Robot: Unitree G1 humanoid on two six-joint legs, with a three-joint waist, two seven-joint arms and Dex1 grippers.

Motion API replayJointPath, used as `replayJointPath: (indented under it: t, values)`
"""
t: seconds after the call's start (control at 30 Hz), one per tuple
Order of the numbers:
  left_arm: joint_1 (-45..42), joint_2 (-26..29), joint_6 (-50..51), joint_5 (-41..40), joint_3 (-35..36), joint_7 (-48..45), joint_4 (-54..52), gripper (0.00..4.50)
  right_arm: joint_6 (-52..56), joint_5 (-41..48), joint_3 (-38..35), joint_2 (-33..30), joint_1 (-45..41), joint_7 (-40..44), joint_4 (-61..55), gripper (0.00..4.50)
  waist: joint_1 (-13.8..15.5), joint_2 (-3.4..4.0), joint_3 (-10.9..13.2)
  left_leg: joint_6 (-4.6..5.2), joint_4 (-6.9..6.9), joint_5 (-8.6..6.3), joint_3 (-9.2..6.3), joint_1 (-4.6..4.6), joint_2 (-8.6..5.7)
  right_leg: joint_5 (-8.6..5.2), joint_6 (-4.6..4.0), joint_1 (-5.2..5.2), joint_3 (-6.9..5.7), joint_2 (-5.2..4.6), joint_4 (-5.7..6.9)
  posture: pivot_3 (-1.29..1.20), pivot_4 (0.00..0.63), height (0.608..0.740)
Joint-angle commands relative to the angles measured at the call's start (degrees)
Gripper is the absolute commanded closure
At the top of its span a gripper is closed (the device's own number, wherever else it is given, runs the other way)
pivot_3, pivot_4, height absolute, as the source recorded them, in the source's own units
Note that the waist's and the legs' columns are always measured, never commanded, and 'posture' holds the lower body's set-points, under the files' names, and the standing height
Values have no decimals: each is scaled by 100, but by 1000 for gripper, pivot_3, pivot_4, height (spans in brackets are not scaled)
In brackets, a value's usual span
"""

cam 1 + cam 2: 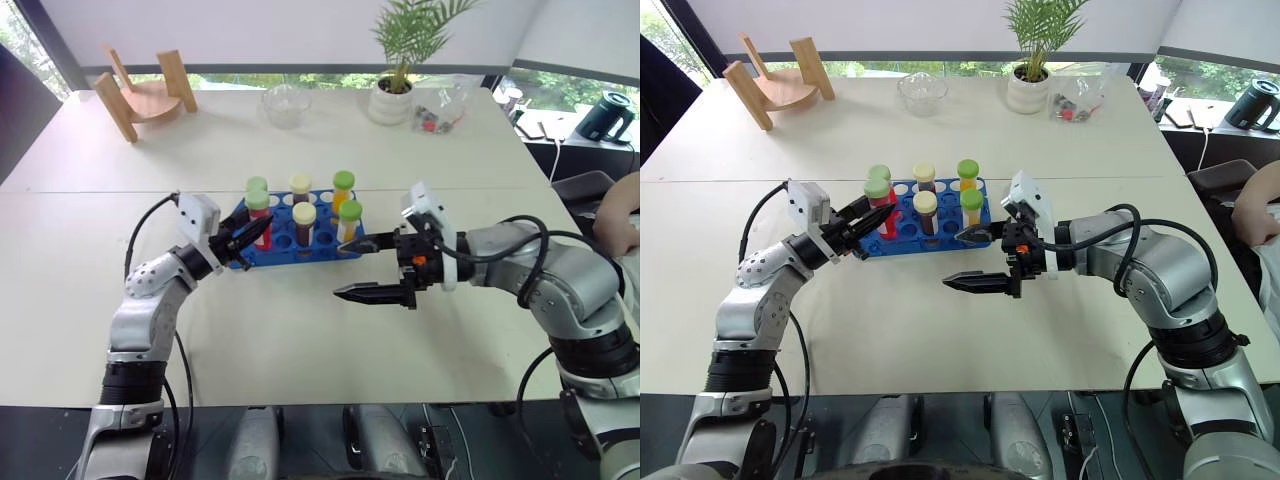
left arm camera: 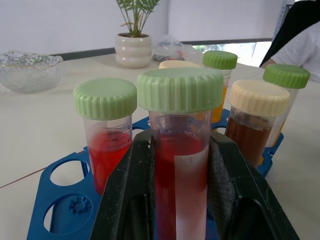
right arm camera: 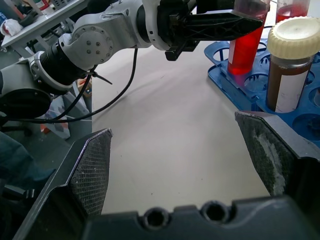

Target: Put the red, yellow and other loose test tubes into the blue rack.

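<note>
The blue rack [image 1: 312,253] stands mid-table with several capped tubes upright in it: red [image 2: 106,145], brown [image 2: 257,125] and yellow [image 1: 350,222]. My left gripper [image 1: 250,238] is at the rack's left end, shut on a green-capped red test tube [image 2: 180,150]. That tube stands upright with its lower end down at the rack's top plate [image 3: 240,70]. My right gripper [image 1: 345,270] hovers just in front of the rack's right end, pointing left. It is open, with nothing between its fingers [image 3: 95,170].
At the table's far side are a wooden stand [image 1: 145,95], a glass bowl [image 1: 286,103], a potted plant [image 1: 395,95] and a clear bag [image 1: 440,115]. A black kettle [image 1: 605,115] and a person's arm [image 1: 620,215] are at the right edge.
</note>
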Motion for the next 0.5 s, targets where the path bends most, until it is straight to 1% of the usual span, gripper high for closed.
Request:
replayJointPath:
  t: [0.03,0.17,0.2,0.33,0.4,0.47,0.5]
  values:
    - [57,101,114,-189,-1,-96,-220,2292,-24,110,-192,45,8,-19,-209,150,-2,0,0,0,-1,0,-1,0,0,0,0,0,0,0,0,0,150,740]
    - [139,292,344,-233,117,31,-464,341,-32,119,-174,49,51,-19,-208,150,-5,0,0,0,-6,0,-1,0,0,0,0,-2,0,0,-2,0,150,740]
    - [154,354,438,-245,136,55,-524,81,-37,114,-171,45,64,-18,-205,150,-6,0,0,0,-7,0,-2,-1,0,0,0,-3,-1,1,-2,0,150,740]
    - [576,1015,762,-247,279,-74,-1106,81,-66,-18,-192,-113,242,0,-124,150,-37,1,1,0,-15,0,2,1,1,-1,-1,-5,3,0,-5,0,150,740]
    - [1193,1604,1312,-625,557,-416,-1661,81,-103,-107,-258,-452,571,187,-110,150,-36,1,1,0,-23,0,2,-1,3,-2,-2,-10,3,1,-6,0,150,740]
    - [1887,2195,1626,-790,816,-840,-2011,81,-144,-175,-323,-710,870,313,-72,150,-41,1,2,1,-29,-1,5,-4,4,-4,-6,-15,3,0,-10,0,150,740]
    - [2112,2375,1674,-815,880,-940,-2080,81,-175,-198,-337,-765,958,330,-51,150,-32,7,4,3,-32,-3,7,-4,5,-7,-11,-17,4,-1,-13,0,150,740]
